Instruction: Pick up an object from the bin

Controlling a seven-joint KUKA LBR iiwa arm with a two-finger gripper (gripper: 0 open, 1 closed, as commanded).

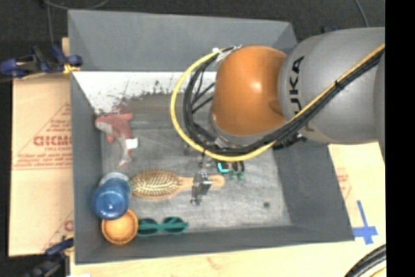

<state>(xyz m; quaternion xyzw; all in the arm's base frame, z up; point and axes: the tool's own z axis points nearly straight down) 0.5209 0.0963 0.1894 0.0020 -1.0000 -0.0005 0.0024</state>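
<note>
Pincer low at the hairbrush handle

We see the pincer (201, 188) down at the handle end of the wooden hairbrush (155, 184), which lies flat on the bin (249, 209) floor; whether it is released or clenched we cannot tell. We judge a good grasp would take the narrow handle squarely and lift straight up, clear of the blue round thing (110, 200), orange ball (118, 228) and green sunglasses (162, 225) just left.

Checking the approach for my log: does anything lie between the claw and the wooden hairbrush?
Nothing visible does. The claw sits over the handle end of the hairbrush; the green sunglasses and blue bottle lie away from that handle.
</note>
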